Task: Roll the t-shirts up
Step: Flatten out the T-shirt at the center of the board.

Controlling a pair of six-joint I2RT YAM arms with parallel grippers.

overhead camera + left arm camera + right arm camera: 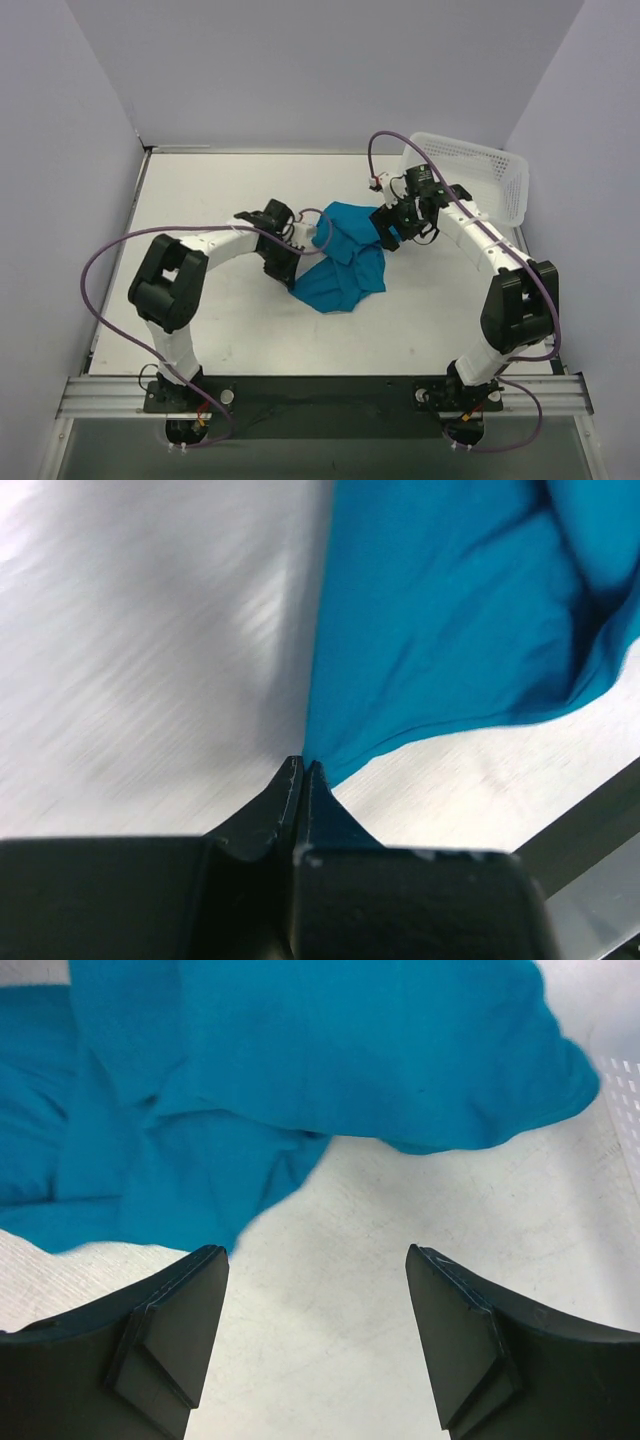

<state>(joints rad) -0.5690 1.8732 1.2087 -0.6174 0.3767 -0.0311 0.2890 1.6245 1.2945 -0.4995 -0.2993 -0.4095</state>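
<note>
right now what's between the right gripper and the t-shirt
Only bare white table. In the right wrist view, the right gripper stands open near the edge of the t-shirt, with nothing between its fingers.

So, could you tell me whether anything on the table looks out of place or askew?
The t-shirt lies in a crumpled heap on the table, not spread flat. The left gripper is shut on one pulled-out corner; the right gripper hangs open just short of the cloth.
</note>
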